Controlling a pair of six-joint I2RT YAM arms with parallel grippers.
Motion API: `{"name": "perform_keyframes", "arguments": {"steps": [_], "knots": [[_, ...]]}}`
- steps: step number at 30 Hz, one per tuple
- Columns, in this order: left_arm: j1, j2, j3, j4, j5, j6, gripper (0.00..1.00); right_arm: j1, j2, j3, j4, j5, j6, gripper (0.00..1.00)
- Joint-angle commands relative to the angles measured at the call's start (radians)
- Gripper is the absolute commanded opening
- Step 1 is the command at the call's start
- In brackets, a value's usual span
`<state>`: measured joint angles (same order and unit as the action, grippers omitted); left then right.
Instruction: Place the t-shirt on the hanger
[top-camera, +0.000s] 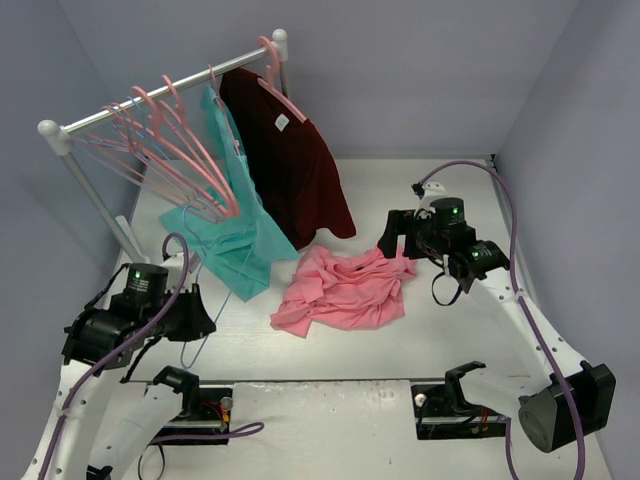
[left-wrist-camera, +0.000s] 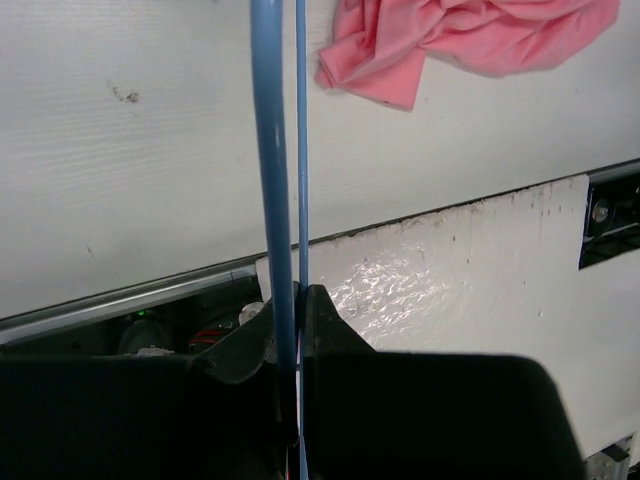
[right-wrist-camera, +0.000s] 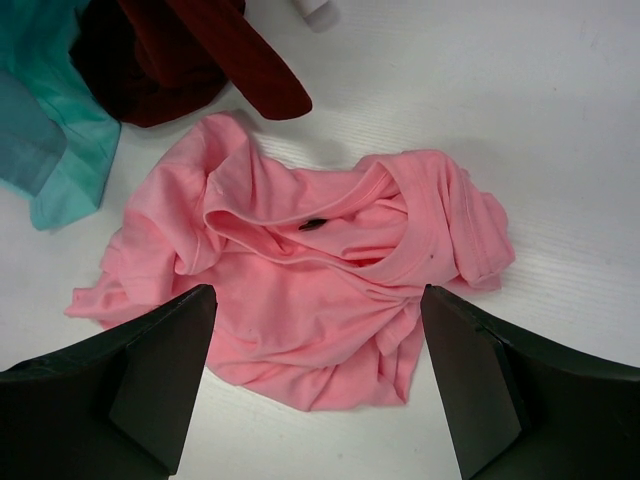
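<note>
From the overhead camera I see the t-shirt (top-camera: 345, 290) lying crumpled on the white surface (top-camera: 380, 345), between my two arms and just in front of the hem of the maroon shirt (top-camera: 290, 160) that hangs from the rail (top-camera: 150, 105). The teal shirt (top-camera: 235, 230) hangs beside it, next to a row of bare pink hangers (top-camera: 165, 140).

The left tool (top-camera: 192, 312) sits low at the left, and from above, what it holds is only a faint blue line. The left wrist camera makes it plain: that tool is clenched on the hanger (left-wrist-camera: 270, 150). The thicker blue bar and a thinner wire run straight up from between the closed fingers, and a corner of the t-shirt lies well apart at the top edge.

The right tool (right-wrist-camera: 318, 292) hovers over the t-shirt, fingers spread wide to either side of the heap, grasping nothing. Its own camera shows the neckline turned up and a small dark mark by the collar, neither of which I can make out from overhead. The fingers do not touch the cloth.
</note>
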<state>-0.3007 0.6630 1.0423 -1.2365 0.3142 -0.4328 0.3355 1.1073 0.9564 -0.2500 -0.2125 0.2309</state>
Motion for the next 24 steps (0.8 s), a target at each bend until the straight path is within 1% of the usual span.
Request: {"name": "perform_keyframes", "arguments": {"steps": [1, 5, 7, 8, 12, 13, 15, 17, 20, 24], "knots": [[-0.037, 0.058, 0.112, 0.019, 0.025, 0.115, 0.0, 0.008, 0.018, 0.058, 0.049, 0.044, -0.025, 0.8], [-0.077, 0.099, 0.176, 0.02, 0.058, 0.18, 0.0, 0.008, 0.031, 0.049, 0.049, 0.087, -0.038, 0.77], [-0.096, 0.113, 0.197, 0.017, 0.067, 0.215, 0.0, 0.008, 0.044, 0.036, 0.048, 0.093, -0.04, 0.71], [-0.118, 0.125, 0.211, 0.017, 0.071, 0.245, 0.0, 0.007, 0.058, 0.023, 0.048, 0.091, -0.039, 0.66], [-0.144, 0.142, 0.21, 0.02, 0.107, 0.288, 0.0, 0.011, 0.092, -0.026, 0.049, 0.113, -0.027, 0.63], [-0.157, 0.153, 0.209, 0.02, 0.112, 0.3, 0.0, 0.011, 0.109, -0.029, 0.05, 0.138, -0.026, 0.58], [-0.173, 0.165, 0.212, 0.022, 0.11, 0.327, 0.0, 0.01, 0.134, -0.018, 0.051, 0.167, -0.022, 0.53], [-0.182, 0.182, 0.217, 0.029, 0.103, 0.35, 0.0, 0.011, 0.182, 0.005, 0.052, 0.2, -0.028, 0.44], [-0.189, 0.209, 0.228, 0.052, 0.105, 0.367, 0.0, 0.011, 0.238, 0.036, 0.055, 0.251, -0.044, 0.43], [-0.216, 0.239, 0.231, 0.122, 0.123, 0.365, 0.0, 0.011, 0.32, 0.059, 0.08, 0.294, -0.048, 0.47]]}}
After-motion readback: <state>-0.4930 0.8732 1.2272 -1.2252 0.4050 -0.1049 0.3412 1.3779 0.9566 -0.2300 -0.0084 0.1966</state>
